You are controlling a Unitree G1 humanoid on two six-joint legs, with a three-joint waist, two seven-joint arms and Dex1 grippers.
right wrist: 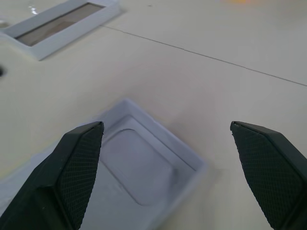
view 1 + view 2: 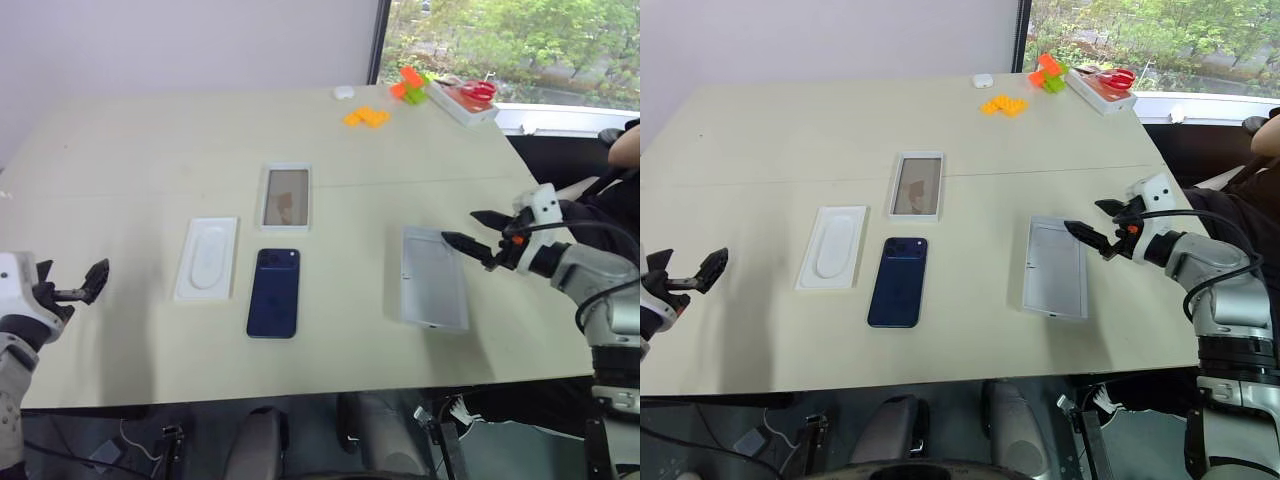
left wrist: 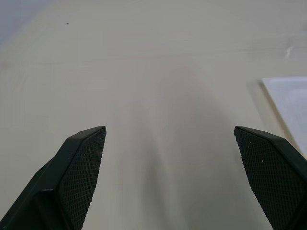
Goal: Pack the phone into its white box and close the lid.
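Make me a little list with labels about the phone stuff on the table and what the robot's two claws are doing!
phone: dark blue phone, lying flat, camera side up, near the table's front edge
white box: open tray, right of the phone, not touching it
lid: printed face up, just behind the phone
insert panel: white panel with oval recess, left of the phone
left gripper: open, holding nothing, over the table's left edge
right gripper: open, holding nothing, above the white box's far right corner
phone packed: not yet

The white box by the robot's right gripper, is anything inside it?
No. The white box holds nothing; its pale floor shows. The phone lies on the table.
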